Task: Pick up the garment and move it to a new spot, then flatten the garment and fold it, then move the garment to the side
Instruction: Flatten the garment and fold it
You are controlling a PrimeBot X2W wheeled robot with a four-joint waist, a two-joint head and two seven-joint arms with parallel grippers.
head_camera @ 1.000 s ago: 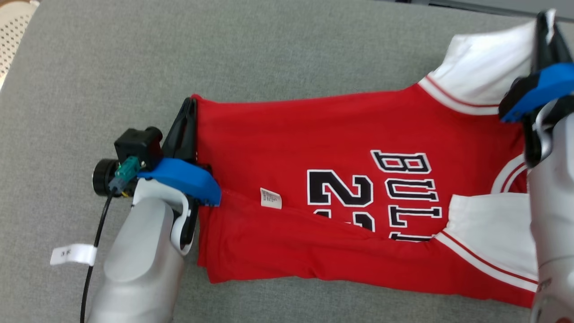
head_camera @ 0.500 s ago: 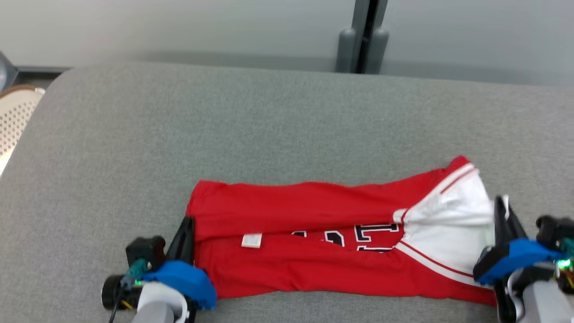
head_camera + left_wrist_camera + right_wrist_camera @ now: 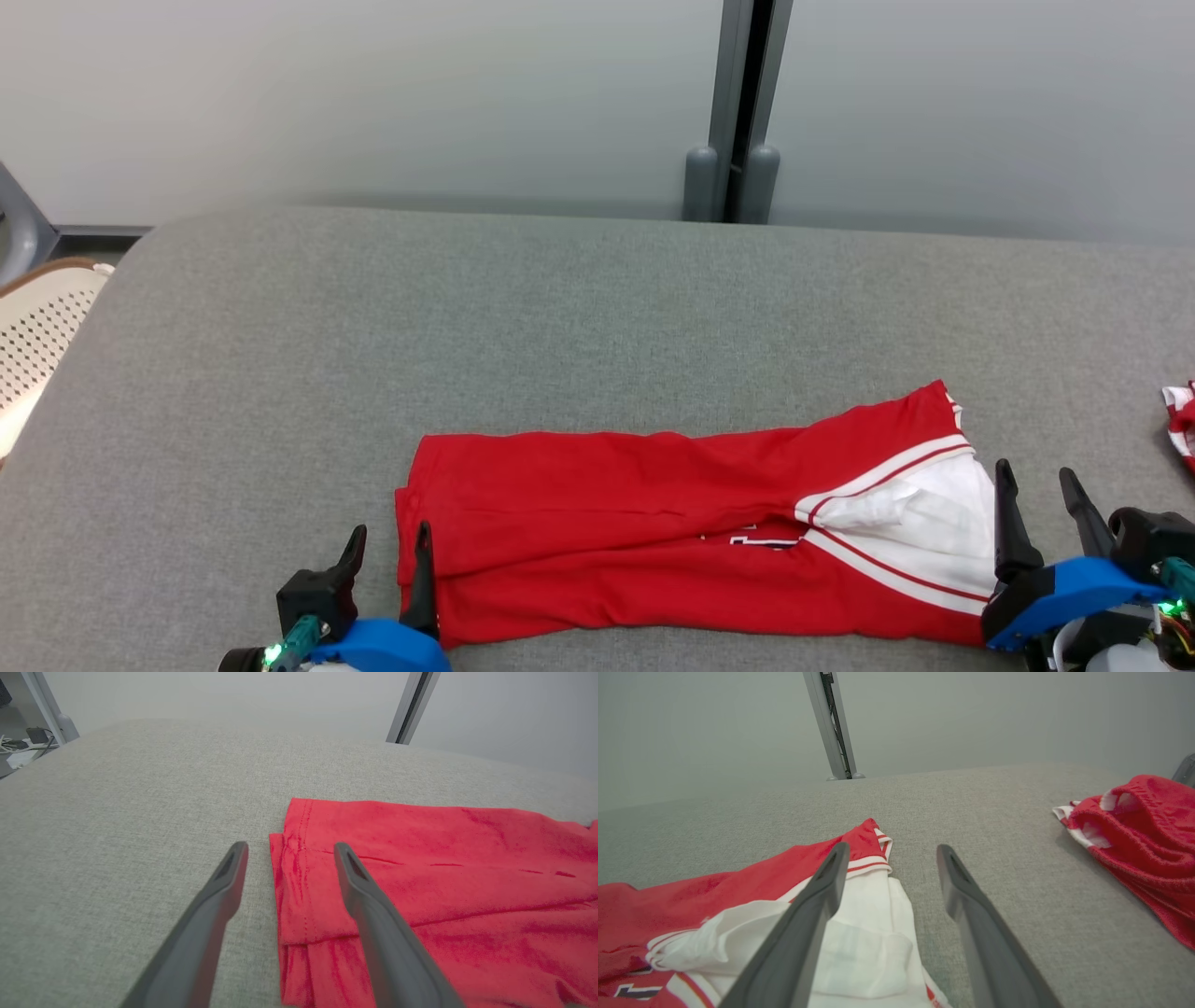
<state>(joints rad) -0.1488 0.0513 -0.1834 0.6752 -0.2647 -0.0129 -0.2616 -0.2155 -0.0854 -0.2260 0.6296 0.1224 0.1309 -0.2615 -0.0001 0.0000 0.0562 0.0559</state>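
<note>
At the far left, a cream perforated chair (image 3: 37, 322) is cut off by the frame edge, beyond the rounded corner of the grey padded surface (image 3: 560, 308). The left gripper (image 3: 391, 532) sits at the near left with its jaws spread wide, gripping nothing. One finger stands over bare padding and the other over the left hem of the red jersey (image 3: 635, 495); whether that finger touches the cloth cannot be told.

The jersey lies folded into a long band across the near middle of the surface, red at the left and with a white sleeve with red trim at the right. Its black-and-white print is almost wholly tucked into the fold and cannot be read.

Behind, a grey post (image 3: 738, 112) rises against the pale wall (image 3: 373, 93).

The right gripper (image 3: 1034, 471) is also wide open and empty. It straddles the jersey's white end, with one finger over the sleeve and one over padding. Both arms are cut off at the bottom edge.

A second red garment (image 3: 1178, 420), crumpled and white-trimmed, lies at the far right, apart from the jersey.
</note>
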